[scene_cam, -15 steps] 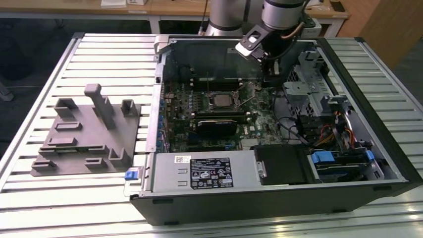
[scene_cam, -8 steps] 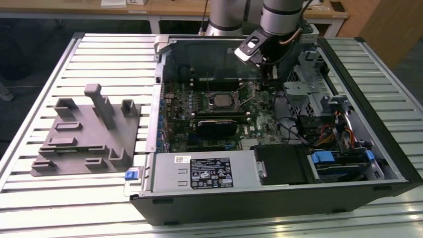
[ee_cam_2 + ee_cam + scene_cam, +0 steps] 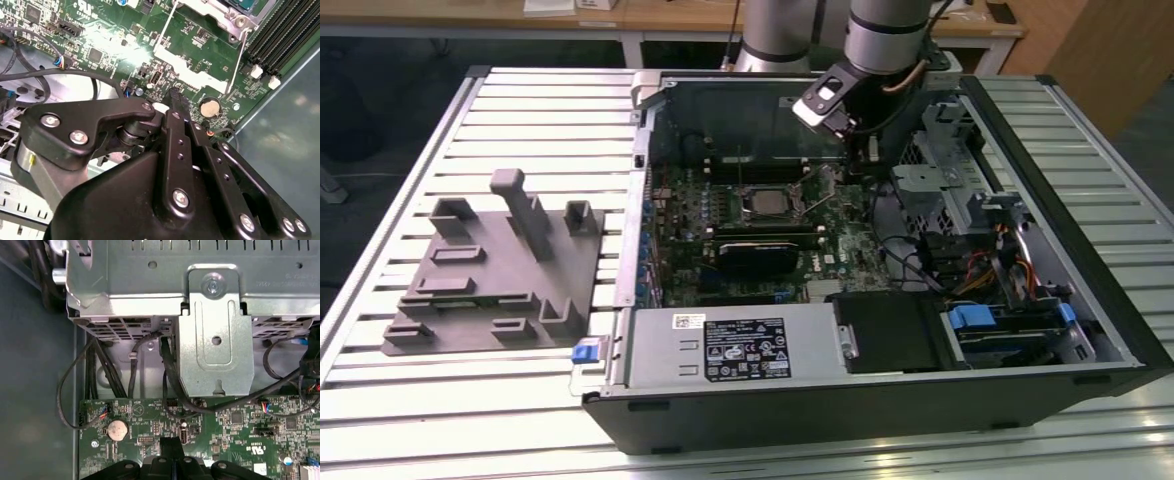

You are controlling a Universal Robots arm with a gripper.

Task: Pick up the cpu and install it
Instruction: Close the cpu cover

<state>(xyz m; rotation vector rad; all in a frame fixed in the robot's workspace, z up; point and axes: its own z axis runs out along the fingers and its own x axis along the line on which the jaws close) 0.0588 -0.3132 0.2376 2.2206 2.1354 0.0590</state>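
Reaching down into an open black steel computer case [image 3: 881,400] lying on its side on a ribbed aluminium desk [image 3: 534,110], with a matte grey, blocky fixture plate [image 3: 467,300] resting just beside the case on the exterior view's left. Hovering close above a glossy green motherboard [image 3: 145,420] dotted with small chips, a round silver coin cell [image 3: 118,429] and looping black cables [image 3: 92,370], near a folded bare sheet-metal bracket [image 3: 215,340]. Pressing the black, bolt-studded jaws fully together, with the fingertips [image 3: 166,450] meeting along a thin seam in the first wrist view and gripping nothing visible. Standing apart from the cpu [image 3: 761,205], a flat silvery square with a darker rim, lying level in the socket near the board's middle, off to the exterior view's left of the jaws and not touching them. Holding the wrist almost vertical, with the smooth silver arm [image 3: 887,30] tube rising out of the exterior view's top edge and the tool pointing down at the board.
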